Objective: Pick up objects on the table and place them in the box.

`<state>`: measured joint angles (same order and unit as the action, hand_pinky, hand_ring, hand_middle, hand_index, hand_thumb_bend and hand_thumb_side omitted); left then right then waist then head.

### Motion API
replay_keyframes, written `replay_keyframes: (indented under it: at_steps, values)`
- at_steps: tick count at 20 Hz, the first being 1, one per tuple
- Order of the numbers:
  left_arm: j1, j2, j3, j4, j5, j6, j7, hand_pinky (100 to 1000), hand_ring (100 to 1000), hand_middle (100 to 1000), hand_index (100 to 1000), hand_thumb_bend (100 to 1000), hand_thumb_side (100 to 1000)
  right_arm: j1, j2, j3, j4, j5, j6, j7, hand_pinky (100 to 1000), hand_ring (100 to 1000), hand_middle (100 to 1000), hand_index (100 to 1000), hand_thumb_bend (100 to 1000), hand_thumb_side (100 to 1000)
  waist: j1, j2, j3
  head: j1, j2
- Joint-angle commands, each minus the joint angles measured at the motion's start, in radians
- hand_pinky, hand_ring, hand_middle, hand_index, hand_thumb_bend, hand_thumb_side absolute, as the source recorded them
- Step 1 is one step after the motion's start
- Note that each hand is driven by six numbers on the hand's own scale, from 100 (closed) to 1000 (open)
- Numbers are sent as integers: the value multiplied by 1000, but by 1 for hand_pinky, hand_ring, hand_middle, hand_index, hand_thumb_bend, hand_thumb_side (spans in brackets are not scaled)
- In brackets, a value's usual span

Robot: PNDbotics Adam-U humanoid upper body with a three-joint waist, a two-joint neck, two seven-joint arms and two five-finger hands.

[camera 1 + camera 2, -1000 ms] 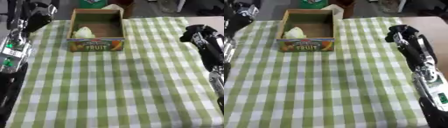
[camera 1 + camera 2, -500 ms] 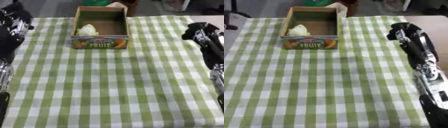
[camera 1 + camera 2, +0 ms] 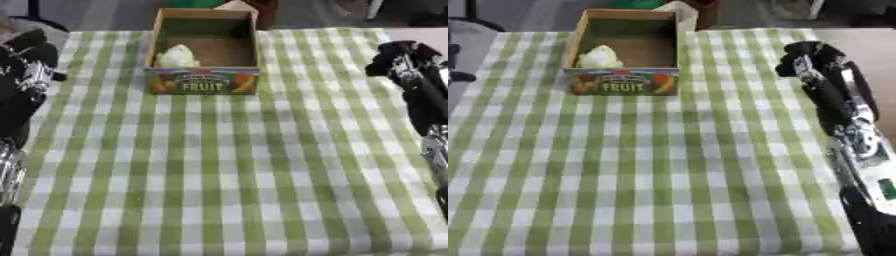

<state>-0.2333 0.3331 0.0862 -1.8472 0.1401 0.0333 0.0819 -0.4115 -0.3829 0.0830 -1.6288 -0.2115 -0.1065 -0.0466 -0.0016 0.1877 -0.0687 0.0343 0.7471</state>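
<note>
pale item in box (image 3: 178,56): too blurred to identify | left robot hand (image 3: 31,65): fingers unclear | right robot hand (image 3: 815,60): fingers unclear

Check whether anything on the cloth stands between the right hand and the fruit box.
Nothing visible does. The right hand hangs over the cloth's right edge, and only bare checked tablecloth lies between it and the fruit box. A pale object already sits inside the box, at its front left corner.
</note>
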Motion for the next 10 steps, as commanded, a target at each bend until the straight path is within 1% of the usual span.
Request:
replay_keyframes:
  at_steps: [1,10]
  values:
    - [-1,6,12,-20,6,1,-5,604,869,835,748,338,423,-7,-25,-12,-12,7,-1,-5,656,598,541,667,100,525,3,-16,-1,7,7]
    - [7,-1,10,-24,1,4,-9,603,869,836,746,336,425,-8,-26,-15,-13,8,-2,-8,656,599,542,667,100,524,4,-14,-2,8,6]
